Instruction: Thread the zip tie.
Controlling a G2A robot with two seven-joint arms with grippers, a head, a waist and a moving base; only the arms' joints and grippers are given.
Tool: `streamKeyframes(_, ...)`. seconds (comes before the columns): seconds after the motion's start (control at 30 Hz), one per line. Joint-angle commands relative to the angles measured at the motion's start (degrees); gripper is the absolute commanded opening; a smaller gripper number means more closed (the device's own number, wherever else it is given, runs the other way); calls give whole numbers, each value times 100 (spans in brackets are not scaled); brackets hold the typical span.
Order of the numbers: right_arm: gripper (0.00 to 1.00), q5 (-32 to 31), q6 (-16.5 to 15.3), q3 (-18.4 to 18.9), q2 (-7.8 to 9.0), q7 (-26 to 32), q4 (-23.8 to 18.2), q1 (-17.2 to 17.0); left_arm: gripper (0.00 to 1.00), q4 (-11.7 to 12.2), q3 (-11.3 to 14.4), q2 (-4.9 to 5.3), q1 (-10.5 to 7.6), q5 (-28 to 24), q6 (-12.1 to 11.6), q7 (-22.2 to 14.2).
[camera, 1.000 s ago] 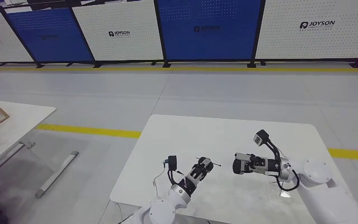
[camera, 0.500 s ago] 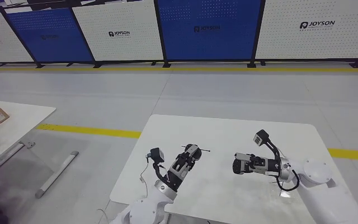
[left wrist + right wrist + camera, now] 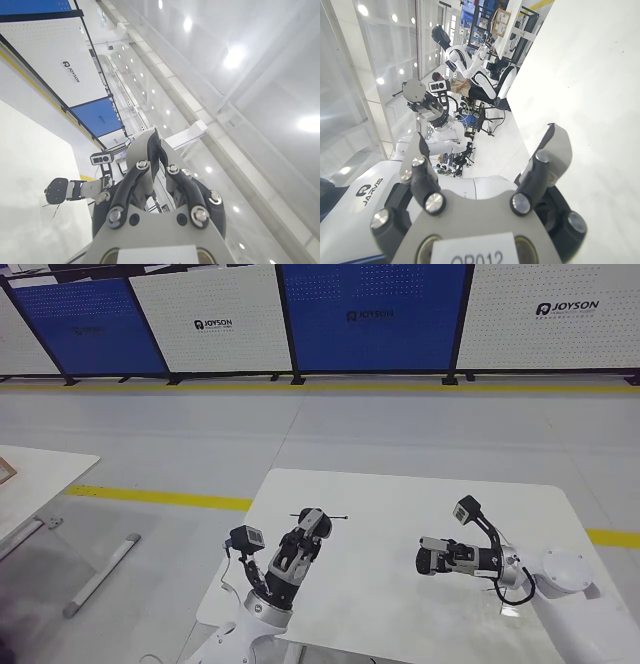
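From where I stand the left gripper (image 3: 312, 522) has its fingers clamped on the zip tie (image 3: 337, 518) above the desk (image 3: 400, 499), the right gripper (image 3: 422, 560) waits well apart with fingers spread and empty, so threading looks unstarted and next the two must meet

Smooth matt table (image 3: 400, 494); thin black plastic zip tie (image 3: 340, 517)
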Motion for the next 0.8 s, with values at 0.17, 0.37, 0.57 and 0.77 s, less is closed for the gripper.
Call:
streamKeyframes(0.17,100,0,0,0,0,0,0,0,0,-63,66,-16,-27,-223,2,-226)
streamKeyframes(0.37,100,0,0,0,0,0,0,0,0,-261,-235,11,134,-965,23,-823)
streamKeyframes(0.57,100,0,0,0,0,0,0,0,0,-261,-235,11,134,-965,23,-823)
streamKeyframes(0.77,100,0,0,0,0,0,0,0,0,-238,-236,8,115,-957,50,-818)
